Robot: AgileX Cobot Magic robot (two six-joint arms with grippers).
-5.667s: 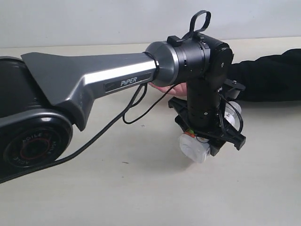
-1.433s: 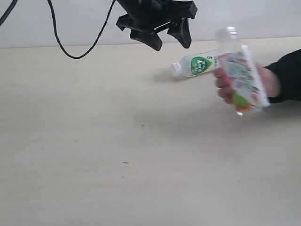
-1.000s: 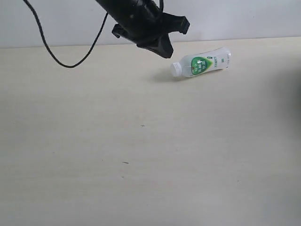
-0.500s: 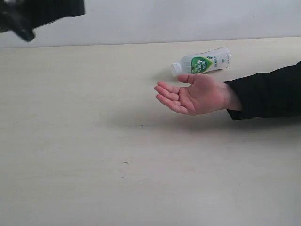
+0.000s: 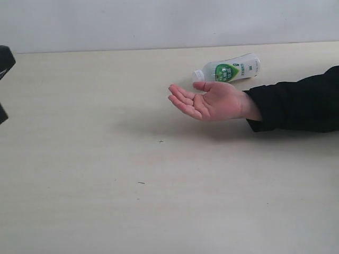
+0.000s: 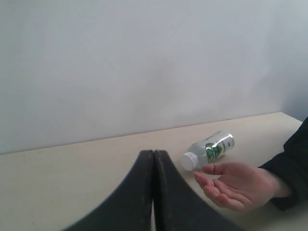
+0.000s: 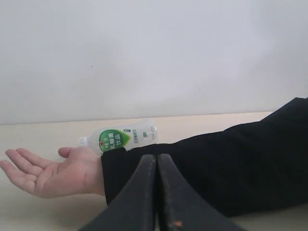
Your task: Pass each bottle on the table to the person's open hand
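Note:
One bottle with a white-green label [image 5: 229,70] [image 6: 209,150] [image 7: 119,137] lies on its side at the far side of the table [image 5: 159,201], white cap pointing left. The person's open hand [image 5: 209,101] [image 6: 236,185] [image 7: 50,171] is held palm up just in front of it, empty, with a black sleeve [image 5: 296,106] behind. My left gripper [image 6: 154,156] is shut with nothing in it, well to the left of the hand. My right gripper [image 7: 157,159] is shut and empty, with the sleeve in front of it. The other bottles are out of view.
A black part of the left arm [image 5: 4,69] shows at the exterior view's left edge. A pale wall [image 5: 169,21] runs behind the table's far edge. A few tiny dark specks [image 5: 160,141] mark the tabletop.
The left arm gave a bottle to the hand and pulled back left, nearly out of view. The hand took that bottle away, then came back empty and palm up.

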